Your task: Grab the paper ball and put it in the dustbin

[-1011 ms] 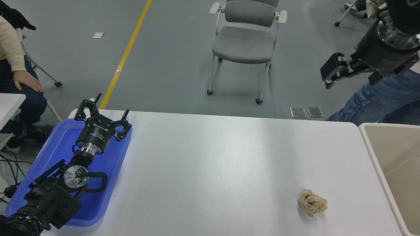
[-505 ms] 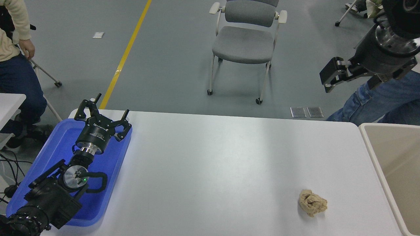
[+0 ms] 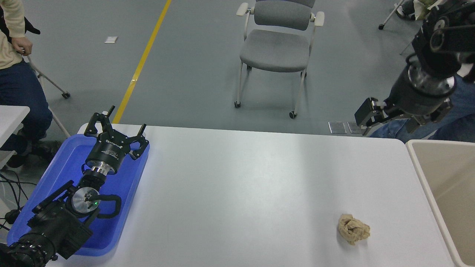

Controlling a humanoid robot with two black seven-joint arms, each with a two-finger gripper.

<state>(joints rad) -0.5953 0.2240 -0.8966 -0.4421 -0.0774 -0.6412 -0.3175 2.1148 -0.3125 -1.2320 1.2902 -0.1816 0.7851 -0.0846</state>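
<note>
The tan crumpled paper ball [image 3: 353, 230] lies on the white table [image 3: 241, 193] near its front right. The beige dustbin [image 3: 418, 167] stands at the table's right end, cut off by the picture's edge, a short way right of the ball. My right gripper [image 3: 365, 119] hangs high over the table's far right corner, well beyond the ball, open with nothing between its fingers. My left gripper [image 3: 117, 128] is parked open over the blue tray at the lower left.
A shallow blue tray [image 3: 128, 185] sits at the table's left end under the left arm. A grey chair [image 3: 278, 48] stands beyond the table. One person is at the far left [image 3: 15, 81], and another in jeans [image 3: 462, 124] is behind the right arm.
My right gripper has come down and slightly toward the table's far right corner. The person at the left has raised an arm. The paper ball has not moved.
</note>
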